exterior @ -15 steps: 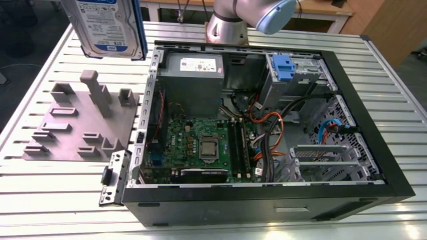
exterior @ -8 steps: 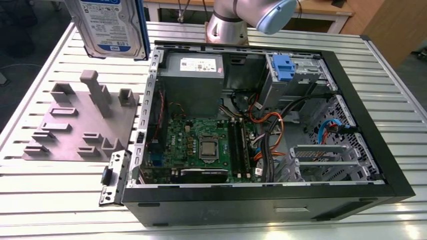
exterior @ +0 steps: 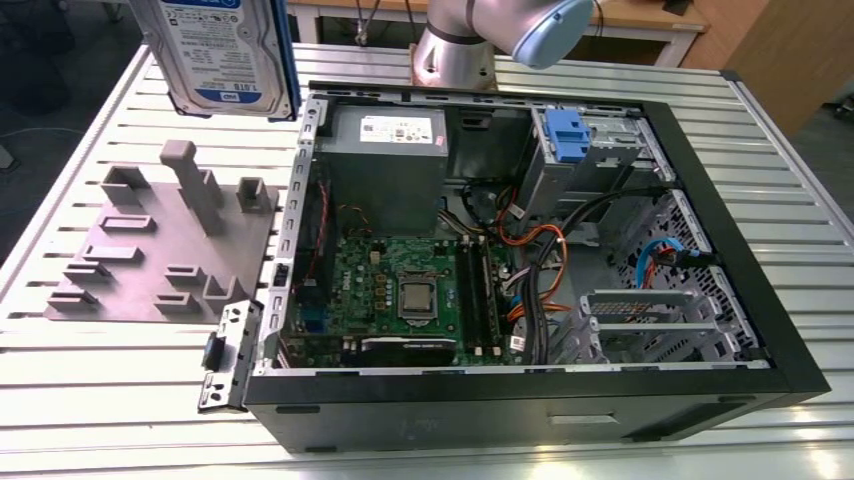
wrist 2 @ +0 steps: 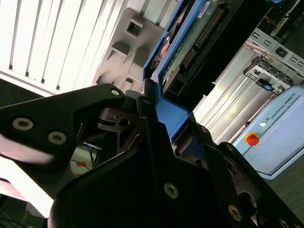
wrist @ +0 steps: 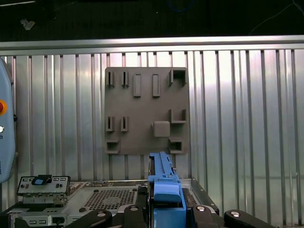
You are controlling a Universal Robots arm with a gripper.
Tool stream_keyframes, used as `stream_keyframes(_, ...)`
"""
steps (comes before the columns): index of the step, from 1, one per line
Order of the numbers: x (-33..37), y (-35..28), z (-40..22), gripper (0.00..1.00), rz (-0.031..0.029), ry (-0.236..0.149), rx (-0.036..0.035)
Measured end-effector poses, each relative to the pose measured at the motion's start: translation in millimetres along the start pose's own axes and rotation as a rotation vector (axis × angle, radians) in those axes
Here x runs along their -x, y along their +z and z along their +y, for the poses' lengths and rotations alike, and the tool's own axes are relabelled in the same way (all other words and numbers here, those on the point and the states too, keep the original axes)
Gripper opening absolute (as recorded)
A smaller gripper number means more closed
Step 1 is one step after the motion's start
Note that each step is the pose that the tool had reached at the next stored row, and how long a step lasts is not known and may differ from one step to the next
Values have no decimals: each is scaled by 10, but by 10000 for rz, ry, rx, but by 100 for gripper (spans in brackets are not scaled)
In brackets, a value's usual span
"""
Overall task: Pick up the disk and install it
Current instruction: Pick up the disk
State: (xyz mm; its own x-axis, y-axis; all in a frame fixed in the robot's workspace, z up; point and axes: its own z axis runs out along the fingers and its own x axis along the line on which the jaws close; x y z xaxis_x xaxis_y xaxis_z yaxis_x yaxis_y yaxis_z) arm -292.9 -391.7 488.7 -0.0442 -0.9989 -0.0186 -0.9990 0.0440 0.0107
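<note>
In the exterior view the disk (exterior: 220, 50) hung upright above the surface (exterior: 80, 400), long axis near vertical and label toward the camera, near the open case's (exterior: 747, 300) corner. In the second wrist view the hand (wrist 2: 159, 114) gripped the disk's blue frame, the disk reaching straight out beyond the fingers. In the first wrist view it stood edge-on between them, with the grey plate (wrist: 142, 109) beyond.
</note>
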Motion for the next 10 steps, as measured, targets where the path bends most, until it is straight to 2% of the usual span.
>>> stream_keyframes(5, -38, 0, -2, 37, 0, 0, 0)
stream_keyframes(10, -157, -2, -7, 37, 1, 1, 1)
